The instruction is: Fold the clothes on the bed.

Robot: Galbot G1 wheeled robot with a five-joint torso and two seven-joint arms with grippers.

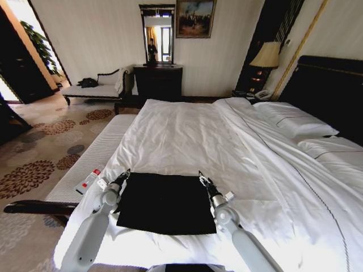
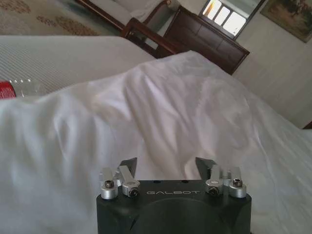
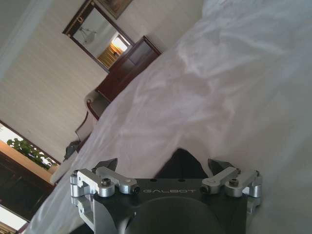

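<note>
The clothes [image 1: 164,201], a black garment lying flat as a rectangle, rest on the white sheet of the bed [image 1: 187,136] near its front edge. My left gripper [image 1: 123,175] sits at the garment's far left corner. It is open, and the left wrist view has only white sheet between the left gripper [image 2: 166,165] fingers. My right gripper [image 1: 202,179] sits at the far right corner, also open. In the right wrist view a bit of the black clothes [image 3: 183,163] lies between the right gripper [image 3: 163,165] fingers, which are spread apart.
A white-cushioned bench [image 1: 96,153] runs along the bed's left side with a red-labelled bottle [image 1: 89,180] on it. Pillows [image 1: 295,122] and the dark headboard [image 1: 334,90] are at the right. A dresser [image 1: 157,82] and a chaise [image 1: 93,89] stand by the far wall.
</note>
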